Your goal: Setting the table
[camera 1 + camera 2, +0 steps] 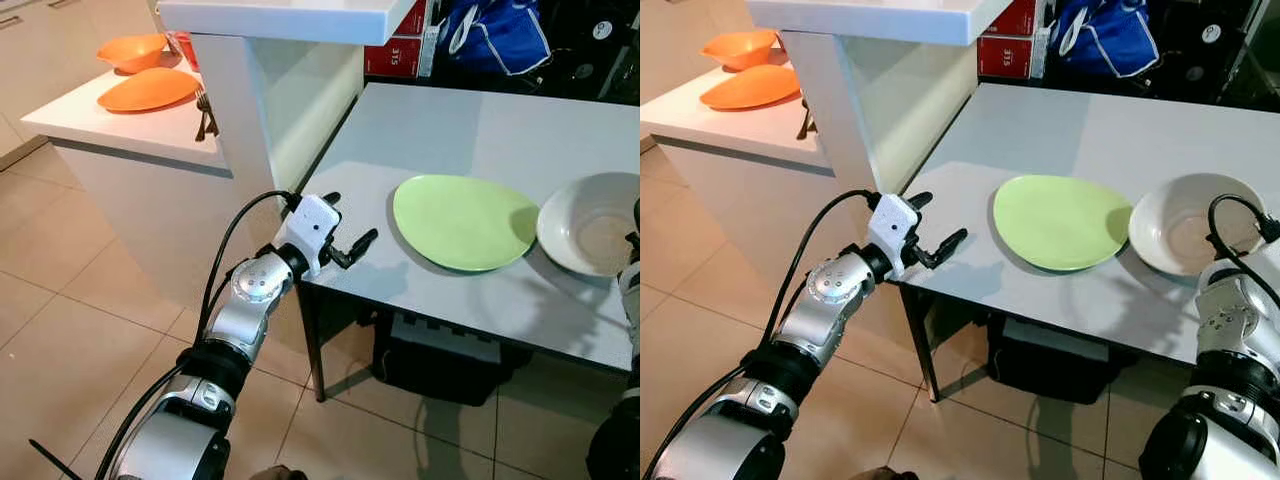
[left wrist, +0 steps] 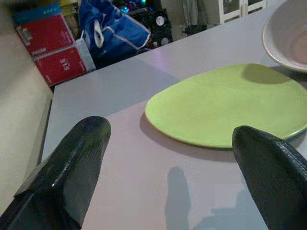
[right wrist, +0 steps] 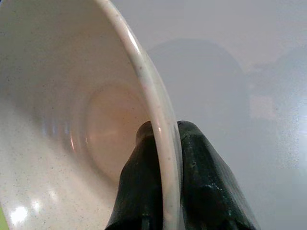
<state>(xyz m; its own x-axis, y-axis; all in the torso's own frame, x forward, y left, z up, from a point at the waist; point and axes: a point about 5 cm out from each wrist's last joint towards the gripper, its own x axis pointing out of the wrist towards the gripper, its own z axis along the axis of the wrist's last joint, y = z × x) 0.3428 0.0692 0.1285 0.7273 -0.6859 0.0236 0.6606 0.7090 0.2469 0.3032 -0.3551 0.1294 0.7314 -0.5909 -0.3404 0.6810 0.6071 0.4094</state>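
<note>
On your far left, the side counter [image 1: 130, 125] holds an orange bowl [image 1: 132, 50], a flat orange plate [image 1: 148, 90] and a dark fork [image 1: 204, 115] near its edge. Next comes your left claw [image 1: 340, 240], released, its fingers spread wide and hovering at the corner of the grey matte tabletop [image 1: 440, 130], aimed toward the smooth, rounded-triangular green plate [image 1: 462, 220]; push in low and you could shove that plate along the slick surface into its neighbour. Just beside the plate sits the glossy, speckled white bowl [image 1: 1185, 222], with your right claw [image 3: 165, 191] clenched on its thin rim, one finger inside and one outside. That pinch looks narrow, so a quick lift may let the bowl tilt or slip.
</note>
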